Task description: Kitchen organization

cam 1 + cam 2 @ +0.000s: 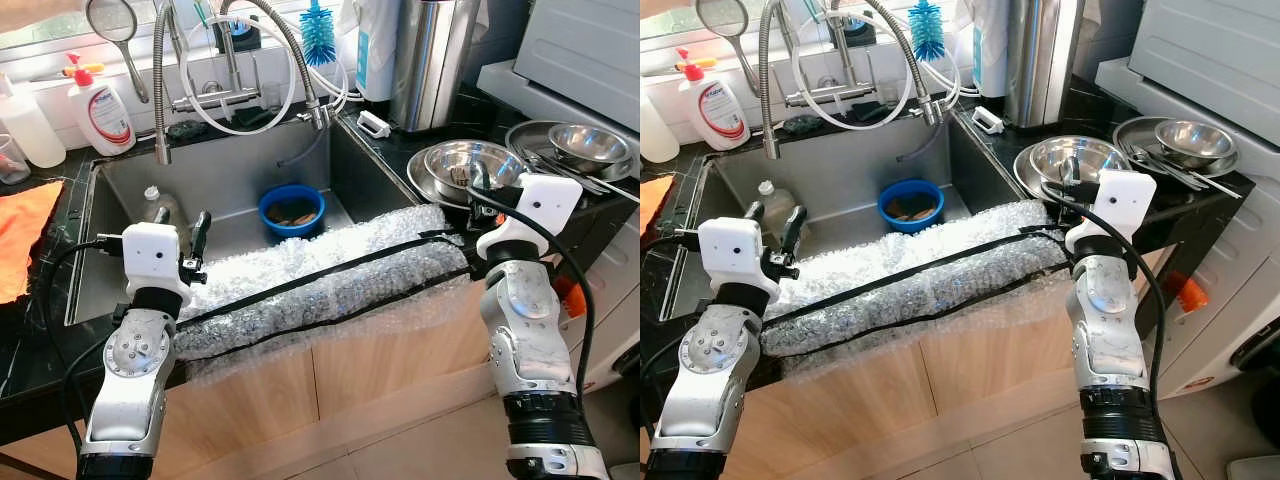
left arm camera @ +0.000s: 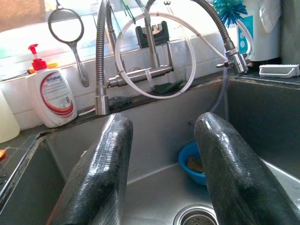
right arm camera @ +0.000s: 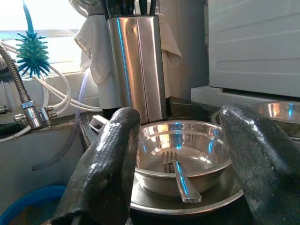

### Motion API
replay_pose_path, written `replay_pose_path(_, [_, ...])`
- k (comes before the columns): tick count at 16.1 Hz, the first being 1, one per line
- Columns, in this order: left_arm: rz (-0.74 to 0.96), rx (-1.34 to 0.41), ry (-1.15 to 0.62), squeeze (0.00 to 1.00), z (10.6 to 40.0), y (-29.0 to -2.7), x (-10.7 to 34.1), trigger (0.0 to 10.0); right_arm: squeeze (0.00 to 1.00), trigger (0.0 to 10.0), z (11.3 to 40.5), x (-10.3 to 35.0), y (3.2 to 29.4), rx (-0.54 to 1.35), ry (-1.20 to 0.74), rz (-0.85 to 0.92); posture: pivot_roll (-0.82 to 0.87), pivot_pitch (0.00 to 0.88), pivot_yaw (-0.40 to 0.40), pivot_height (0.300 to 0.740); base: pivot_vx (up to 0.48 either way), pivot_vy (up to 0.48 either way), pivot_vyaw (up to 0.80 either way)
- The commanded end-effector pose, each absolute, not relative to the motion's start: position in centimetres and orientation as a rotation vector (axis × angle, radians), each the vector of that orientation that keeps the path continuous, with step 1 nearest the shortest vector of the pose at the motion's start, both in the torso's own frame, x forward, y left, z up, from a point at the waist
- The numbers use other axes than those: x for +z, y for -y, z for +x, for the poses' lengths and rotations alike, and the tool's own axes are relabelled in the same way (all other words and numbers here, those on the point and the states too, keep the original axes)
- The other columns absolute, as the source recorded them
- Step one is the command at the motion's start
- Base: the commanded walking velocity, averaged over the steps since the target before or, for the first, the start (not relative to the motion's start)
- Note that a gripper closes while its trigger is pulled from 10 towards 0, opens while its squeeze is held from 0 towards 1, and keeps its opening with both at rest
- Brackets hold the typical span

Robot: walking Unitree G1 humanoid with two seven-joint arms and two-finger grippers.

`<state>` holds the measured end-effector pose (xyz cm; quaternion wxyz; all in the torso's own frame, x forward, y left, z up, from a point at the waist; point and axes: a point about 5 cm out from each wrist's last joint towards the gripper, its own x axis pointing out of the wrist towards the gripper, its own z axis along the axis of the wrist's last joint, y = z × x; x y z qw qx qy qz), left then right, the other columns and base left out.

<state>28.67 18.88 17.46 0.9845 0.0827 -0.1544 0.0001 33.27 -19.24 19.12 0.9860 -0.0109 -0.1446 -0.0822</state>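
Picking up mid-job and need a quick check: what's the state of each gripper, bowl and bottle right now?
Left gripper: open, over the sink.
Right gripper: open, facing the steel bowl.
Steel bowl: upright, fork inside.
Blue bowl: upright in sink, something brown inside.
Soap bottle: upright, capped.
Bottle in sink: upright.

Dark countertop (image 1: 35, 350) with steel bowls (image 1: 470, 165), soap bottle (image 1: 100, 108) (orange cloth (image 1: 22, 235) at left).

Ahead of the left gripper (image 2: 159, 173), its fingers parted, the sink (image 1: 230, 190) lies open; a blue bowl (image 1: 291, 209) and hanging hoses (image 1: 300, 60) crowd beyond. A steel bowl (image 3: 183, 150) with a fork (image 3: 176, 173) blocks the spread right gripper (image 3: 183, 187).
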Motion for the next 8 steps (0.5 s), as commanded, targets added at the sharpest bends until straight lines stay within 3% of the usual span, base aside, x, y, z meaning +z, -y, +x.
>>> replay_pose_path(1, [0.184,0.009,0.301,0.0,28.5,-19.1,17.4,10.0,0.0,10.0,33.5,19.0,19.3,-0.175,0.272,-0.026,-0.09,0.0,0.066,0.74,0.0,0.0,0.0])
replay_pose_path(8, [0.191,0.006,0.285,0.0,28.5,-19.0,17.1,10.0,0.0,10.0,33.7,17.6,19.3,-0.19,0.192,-0.039,-0.08,0.0,0.064,0.74,0.0,0.0,0.0])
